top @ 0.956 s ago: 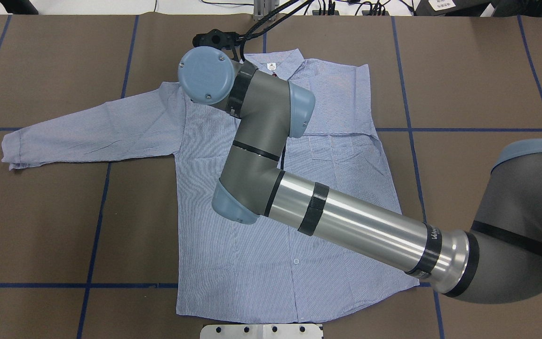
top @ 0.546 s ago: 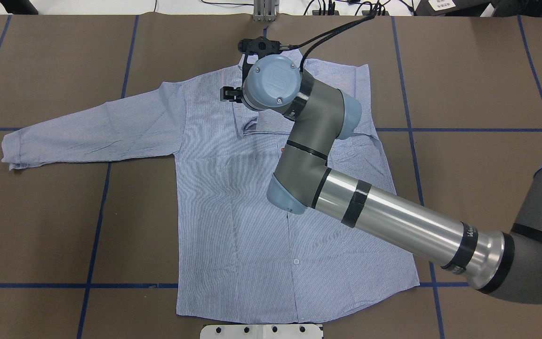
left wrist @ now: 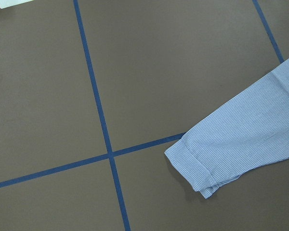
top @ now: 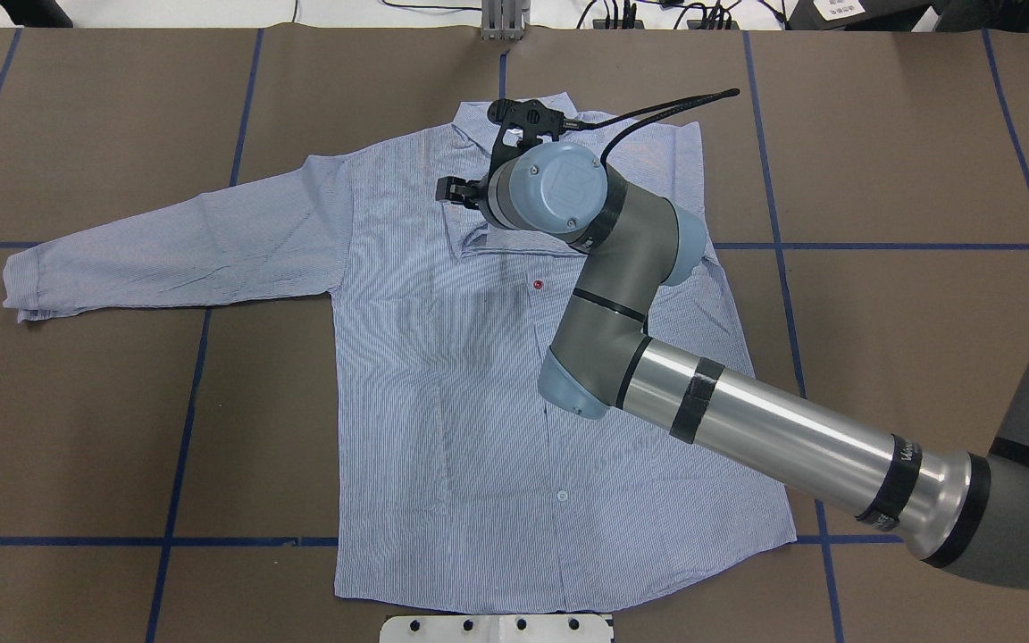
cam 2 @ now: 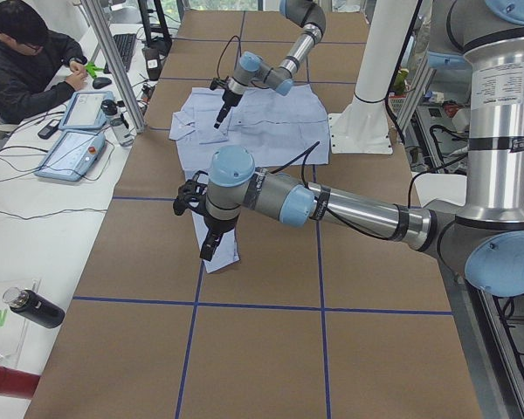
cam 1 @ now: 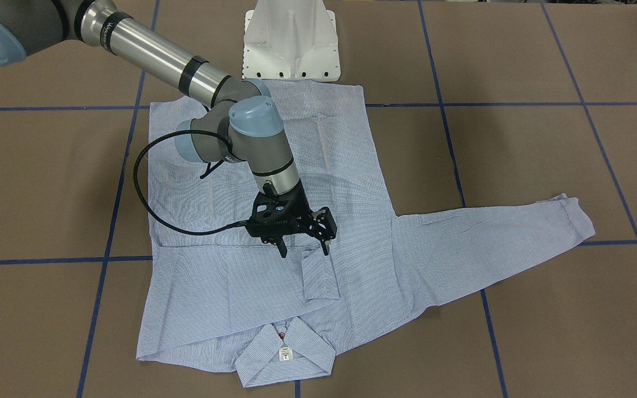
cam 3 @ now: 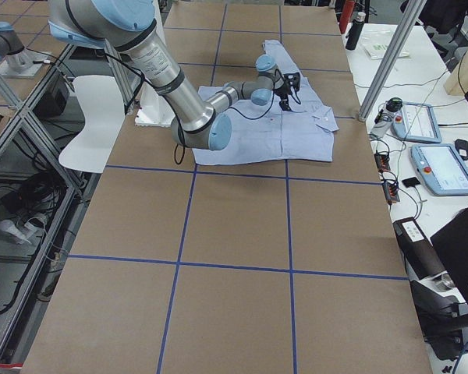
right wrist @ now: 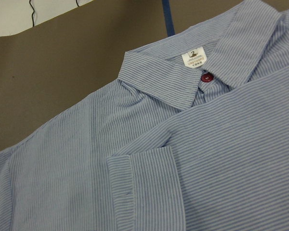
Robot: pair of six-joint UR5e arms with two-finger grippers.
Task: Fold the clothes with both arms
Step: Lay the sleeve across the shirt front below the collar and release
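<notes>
Overhead exterior shows you the brown, blue-taped table [top: 77, 402] with the light blue, white-striped button-up shirt [top: 443, 429] flat at centre, its right-hand sleeve folded across the chest. The folded sleeve's cuff looks next: lower the right gripper and pinch it. Since half a second ago the grey-silver right arm [top: 765, 438] has drawn back rightward. Its black right gripper [cam 1: 304, 250] hangs spread and empty above the unmoved folded cuff [cam 1: 318, 273]. The left gripper [cam 2: 207, 253] hovers by the far-left cuff; its opening can't be told.

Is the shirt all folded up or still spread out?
The shirt is partly folded. One sleeve lies across the chest, cuff near the collar; the other sleeve stretches out flat on the table.
</notes>
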